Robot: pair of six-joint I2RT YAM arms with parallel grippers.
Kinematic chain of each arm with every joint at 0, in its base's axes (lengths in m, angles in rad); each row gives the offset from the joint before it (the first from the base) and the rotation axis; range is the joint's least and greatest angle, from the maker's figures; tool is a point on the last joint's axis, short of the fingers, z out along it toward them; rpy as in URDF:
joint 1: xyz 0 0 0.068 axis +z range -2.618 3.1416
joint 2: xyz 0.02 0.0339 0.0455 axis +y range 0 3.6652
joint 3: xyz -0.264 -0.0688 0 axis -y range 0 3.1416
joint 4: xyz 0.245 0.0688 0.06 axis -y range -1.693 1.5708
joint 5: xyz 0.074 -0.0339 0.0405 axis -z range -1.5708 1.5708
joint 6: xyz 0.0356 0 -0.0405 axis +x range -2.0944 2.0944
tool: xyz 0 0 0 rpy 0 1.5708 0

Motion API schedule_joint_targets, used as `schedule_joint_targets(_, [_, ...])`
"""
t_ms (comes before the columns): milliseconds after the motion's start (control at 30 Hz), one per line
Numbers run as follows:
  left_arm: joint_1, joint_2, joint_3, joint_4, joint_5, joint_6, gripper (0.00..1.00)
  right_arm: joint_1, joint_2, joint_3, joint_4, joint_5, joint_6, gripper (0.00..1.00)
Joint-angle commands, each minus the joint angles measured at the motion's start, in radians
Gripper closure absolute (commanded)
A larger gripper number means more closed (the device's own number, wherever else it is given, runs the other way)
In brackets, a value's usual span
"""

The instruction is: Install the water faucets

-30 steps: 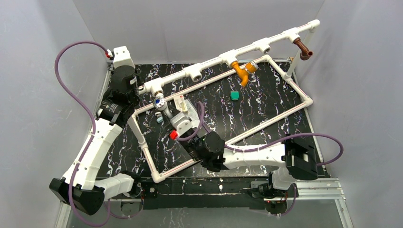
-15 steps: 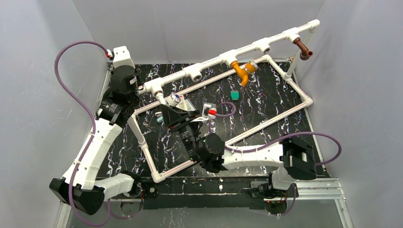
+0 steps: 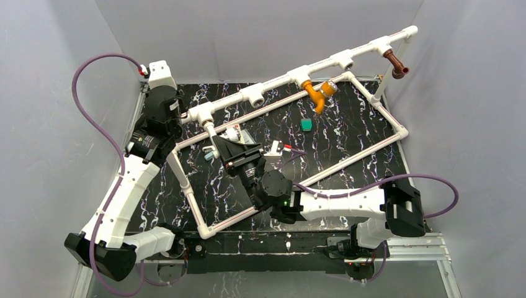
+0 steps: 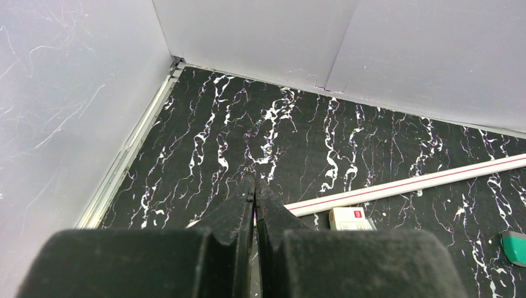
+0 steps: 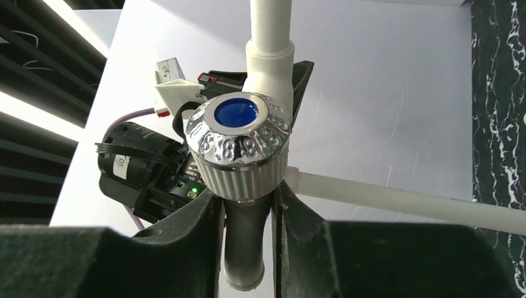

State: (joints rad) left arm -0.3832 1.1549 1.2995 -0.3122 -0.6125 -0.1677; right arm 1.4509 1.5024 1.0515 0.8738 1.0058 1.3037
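Observation:
The white faucet, with a chrome knob and a blue cap, sits between the fingers of my right gripper, which is shut on its spout. In the top view this faucet hangs just below the leftmost T-fitting of the pipe frame, its stem reaching up to that outlet. The orange faucet and the reddish-brown faucet stick out of fittings further right. My left gripper is shut on nothing, high over the black table at the back left.
The right arm reaches in over the white pipe frame's floor rectangle. A small teal piece lies inside it. A small white box with a red label lies beside a pipe. Grey walls enclose the table.
The right wrist has rolled over while holding the white faucet, swinging its knob to the right under the leftmost T-fitting. The left arm has stayed still.

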Motion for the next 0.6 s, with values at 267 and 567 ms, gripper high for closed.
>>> schedule_joint_targets(267, [-0.033,0.099,-0.115,-0.352,0.074,-0.011,1.00,-0.011,-0.080,-0.006,-0.066,-0.002,0.229,0.90])
schedule_joint_targets(567, [-0.033,0.106,-0.124,-0.347,0.071,-0.011,1.00,-0.012,-0.098,-0.025,-0.071,0.003,0.208,0.56])
